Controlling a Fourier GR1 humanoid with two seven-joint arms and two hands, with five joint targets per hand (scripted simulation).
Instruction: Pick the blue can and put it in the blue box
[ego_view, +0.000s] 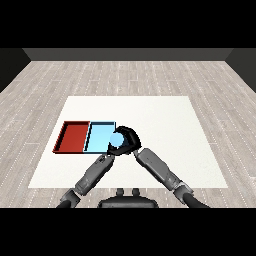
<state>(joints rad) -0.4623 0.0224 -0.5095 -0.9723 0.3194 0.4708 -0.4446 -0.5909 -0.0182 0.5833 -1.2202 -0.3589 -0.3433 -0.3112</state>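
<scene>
The blue can (116, 142) shows as a light blue round top at the right edge of the light blue tray (99, 136). My right hand (129, 138) is curled round the can from the right and holds it over that edge. My left forearm reaches up from the lower left, and the left hand (110, 153) ends just below the can, mostly hidden by it and by the right hand. Whether the can rests on the tray or hangs above it cannot be told.
A red tray (73, 136) lies directly left of the light blue one, sharing a wall with it. Both trays sit on the left part of the white table (165, 125), whose front edge runs just below my forearms.
</scene>
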